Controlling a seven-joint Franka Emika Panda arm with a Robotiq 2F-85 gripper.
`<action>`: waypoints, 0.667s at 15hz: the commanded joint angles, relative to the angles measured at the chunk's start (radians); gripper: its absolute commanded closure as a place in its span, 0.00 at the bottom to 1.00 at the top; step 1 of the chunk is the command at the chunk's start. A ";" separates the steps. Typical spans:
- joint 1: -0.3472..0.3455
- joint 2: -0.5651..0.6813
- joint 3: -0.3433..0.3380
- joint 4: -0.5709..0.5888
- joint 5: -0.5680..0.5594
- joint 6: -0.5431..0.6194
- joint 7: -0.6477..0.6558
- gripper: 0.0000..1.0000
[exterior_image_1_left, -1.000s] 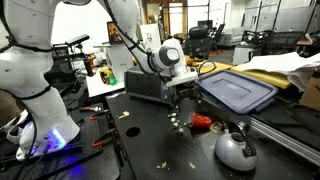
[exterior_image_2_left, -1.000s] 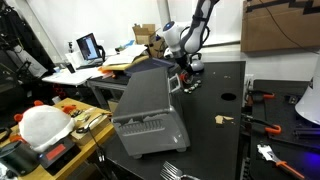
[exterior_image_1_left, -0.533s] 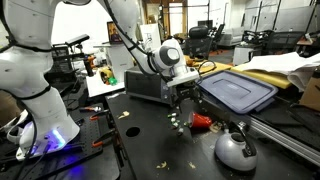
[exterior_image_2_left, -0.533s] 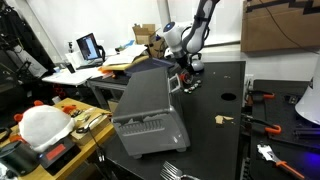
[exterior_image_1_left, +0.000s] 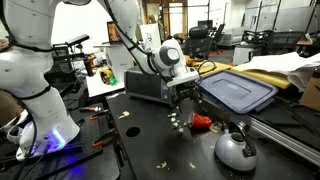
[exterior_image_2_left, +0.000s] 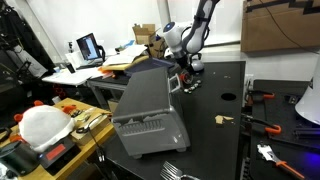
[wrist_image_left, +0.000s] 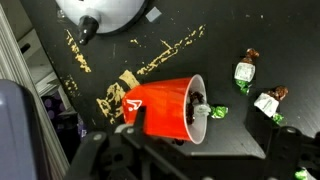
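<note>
My claw (wrist_image_left: 195, 160) hangs wide open and empty above the red cup (wrist_image_left: 165, 108) at mid-frame. The cup lies tipped over, likely why the sweets (wrist_image_left: 245, 70) sit scattered at right.

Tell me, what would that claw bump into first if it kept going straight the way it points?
Probably the red cup lying on its side on the black table, ahead of the open claw; depth is unclear.

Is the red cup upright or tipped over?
Tipped over: in the wrist view the red cup lies on its side on the black table, rim facing two wrapped candies.
</note>
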 joint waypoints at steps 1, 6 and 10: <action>0.016 0.068 -0.031 0.026 -0.069 0.044 0.081 0.00; 0.066 0.183 -0.121 0.098 -0.280 0.166 0.368 0.00; 0.116 0.230 -0.204 0.148 -0.447 0.223 0.588 0.00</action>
